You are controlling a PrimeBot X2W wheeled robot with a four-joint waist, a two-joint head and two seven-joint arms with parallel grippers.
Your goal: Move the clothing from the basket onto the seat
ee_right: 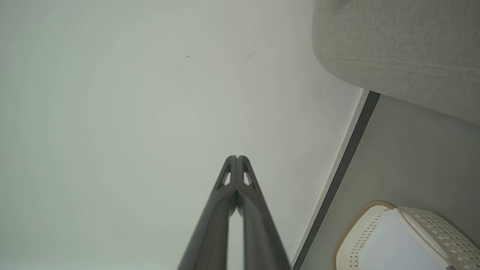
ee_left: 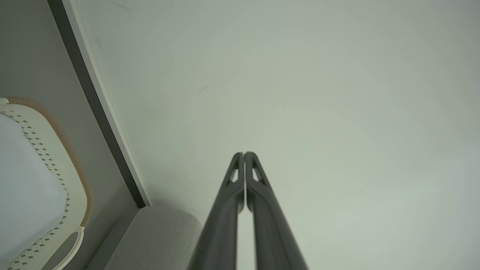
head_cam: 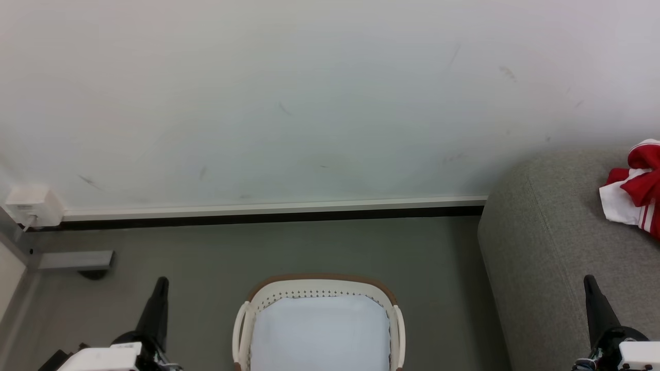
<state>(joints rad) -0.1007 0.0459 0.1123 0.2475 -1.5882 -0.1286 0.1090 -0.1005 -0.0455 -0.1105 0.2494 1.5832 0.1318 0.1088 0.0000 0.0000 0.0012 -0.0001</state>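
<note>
Left jaws and right jaws pressed together, holding nothing. One oval off-white plastic laundry basket (head_cam: 319, 287), one grey fabric sofa (head_cam: 541, 237), one bunch of red-and-white clothing (head_cam: 639, 188) on it.

The head camera is looking forward and down over the basket (head_cam: 319, 286) toward the wall (head_cam: 309, 103), the sofa (head_cam: 546, 232) at its right. Both wrist cameras are facing that same wall, each catching the basket's rim and the sofa's corner.
</note>
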